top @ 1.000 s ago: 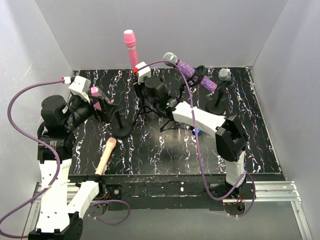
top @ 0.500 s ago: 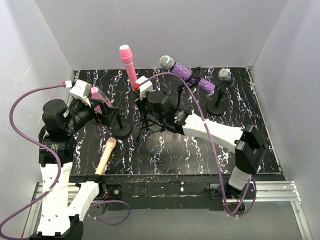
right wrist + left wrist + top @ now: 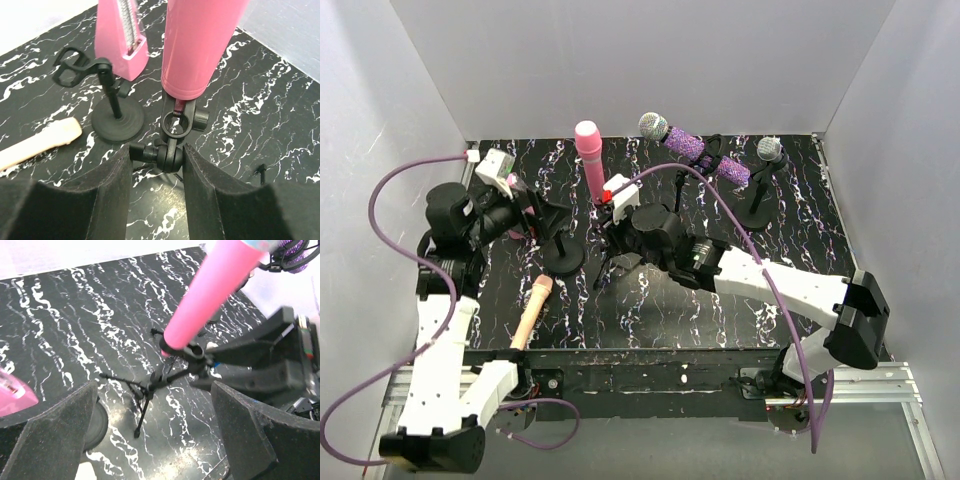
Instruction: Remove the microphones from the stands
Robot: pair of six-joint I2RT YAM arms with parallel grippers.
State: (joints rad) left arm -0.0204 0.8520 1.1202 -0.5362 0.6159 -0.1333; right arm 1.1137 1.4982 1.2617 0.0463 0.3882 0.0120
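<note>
One pink microphone (image 3: 200, 45) tops the stand (image 3: 170, 156) that right fingers (image 3: 215, 200) seemingly pinch; left fingers (image 3: 50, 435) spread wide.

Right before me the pink microphone (image 3: 200, 45): smooth plastic, soft sheen. Its stand (image 3: 170, 155) is matt black, plastic by the look. On my left claw (image 3: 155, 390) the pads (image 3: 250, 435) look grainy, rough, dull. Under it all the tabletop (image 3: 75, 315) shines, glossy black with white marbling.

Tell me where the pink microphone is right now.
Top view, left of centre: the pink microphone sits in the clip of the tripod stand, with the right gripper clamped on that stand just below and the empty round-base stand to its left.
</note>
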